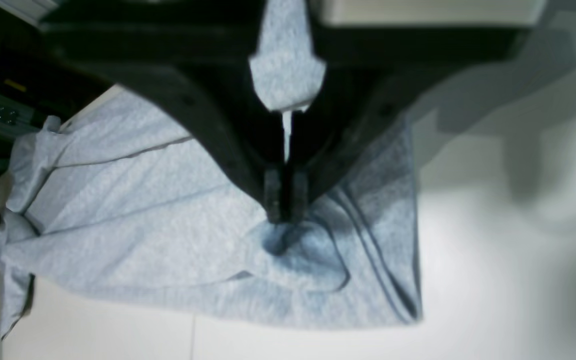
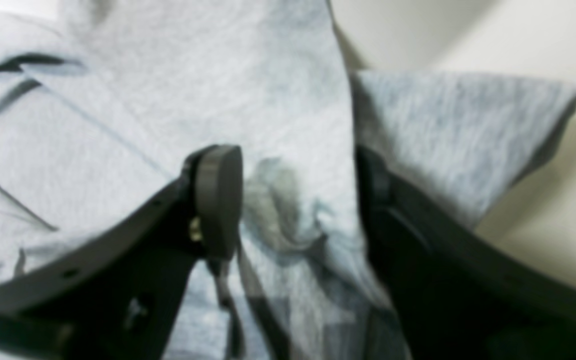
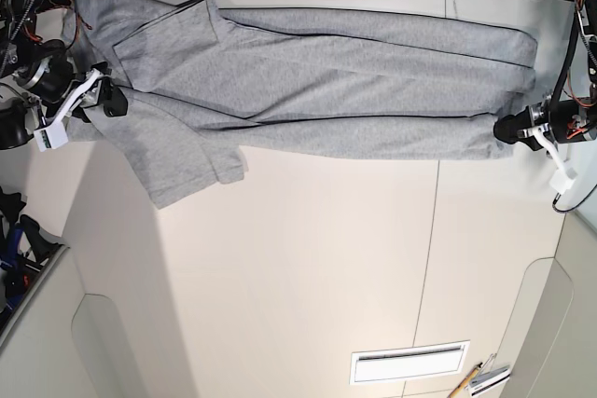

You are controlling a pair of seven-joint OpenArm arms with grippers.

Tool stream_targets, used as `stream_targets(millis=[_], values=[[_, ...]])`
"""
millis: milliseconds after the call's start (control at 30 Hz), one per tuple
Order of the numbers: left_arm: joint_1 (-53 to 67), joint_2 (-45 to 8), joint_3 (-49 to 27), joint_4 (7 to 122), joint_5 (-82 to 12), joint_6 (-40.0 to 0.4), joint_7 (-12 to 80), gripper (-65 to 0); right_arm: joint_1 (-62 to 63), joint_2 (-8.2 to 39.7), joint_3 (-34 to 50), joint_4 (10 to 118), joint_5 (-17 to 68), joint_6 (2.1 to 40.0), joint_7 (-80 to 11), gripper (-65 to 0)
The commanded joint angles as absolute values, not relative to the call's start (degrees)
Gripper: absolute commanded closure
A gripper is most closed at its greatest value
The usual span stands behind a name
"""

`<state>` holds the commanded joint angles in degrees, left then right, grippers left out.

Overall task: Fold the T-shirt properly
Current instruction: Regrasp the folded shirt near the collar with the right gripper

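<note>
A soft, light, limp grey T-shirt point(image 3: 317, 81) lies stretched across the worktop point(image 3: 308, 258) from 9 to 3 o'clock, the left end effector point(image 1: 285, 212) pinching its hem, the right end effector point(image 2: 298, 200) spread open around bunched shoulder fabric, only the left likely holding.

The whole table point(image 3: 308, 258) is seen from overhead in the base view, fairly far off. Both wrist views are taken close up, past each gripper's own fingers. The T-shirt point(image 3: 317, 81) is shared by all three: one end point(image 1: 133, 215) left, the other point(image 2: 278, 100) right.
</note>
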<state>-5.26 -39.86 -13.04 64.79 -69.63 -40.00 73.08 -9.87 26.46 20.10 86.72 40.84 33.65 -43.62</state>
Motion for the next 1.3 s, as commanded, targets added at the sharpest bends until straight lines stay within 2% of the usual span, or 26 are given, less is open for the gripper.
stream_targets(millis=[67,200,300,467,567,667,833,1000,1067,1200,1233,1300], values=[[-5.23,-39.86,-13.04,64.79,-69.6,-40.0,73.1,0.0,-9.63,26.11,22.02,87.42,41.98,33.67,-43.53,-31.4],[-5.21,-39.86,-13.04,64.79,-69.54,-40.0,73.12,0.0,-5.52,22.2,28.14,88.01,42.85,33.67,-43.46,-31.5],[-5.19,-39.86,-13.04,64.79,-69.63,-40.0,73.12,0.0,-1.19,19.57,28.42,87.48,40.4,33.67,-43.22,-31.5],[-5.21,-39.86,-13.04,64.79,-69.6,-40.0,73.1,0.0,6.39,18.39,24.21,78.08,33.3,33.61,-39.88,-32.1],[-5.21,-39.86,-13.04,64.79,-69.63,-40.0,73.1,0.0,11.49,18.39,20.95,68.45,31.88,33.65,-38.3,-38.9],[-5.21,-39.86,-13.04,64.79,-69.65,-40.0,73.1,0.0,14.63,18.33,17.12,61.56,31.9,33.65,-37.47,-39.0],[-5.23,-39.83,-13.04,64.79,-69.69,-40.0,73.03,0.0,15.09,17.02,11.31,59.77,31.9,33.67,-37.32,-39.0],[-5.21,-39.86,-13.04,64.79,-69.65,-40.0,73.03,0.0,15.07,13.85,9.61,59.79,31.62,33.71,-37.34,-38.6],[-5.21,-39.86,-13.04,64.79,-69.65,-40.0,73.06,0.0,15.07,12.88,9.63,60.1,30.7,33.69,-37.34,-31.3],[-5.21,-39.86,-13.04,64.79,-69.63,-40.0,73.1,0.0,15.09,12.19,9.63,60.38,29.39,33.67,-37.34,-4.8],[-5.21,-39.86,-13.04,64.79,-69.65,-40.0,73.1,0.0,15.07,12.19,9.63,60.38,29.32,33.67,-37.36,0.0],[-5.21,-39.86,-13.04,64.79,-69.67,-40.0,73.06,0.0,15.07,12.21,9.63,60.38,29.3,33.69,-37.91,0.0]])
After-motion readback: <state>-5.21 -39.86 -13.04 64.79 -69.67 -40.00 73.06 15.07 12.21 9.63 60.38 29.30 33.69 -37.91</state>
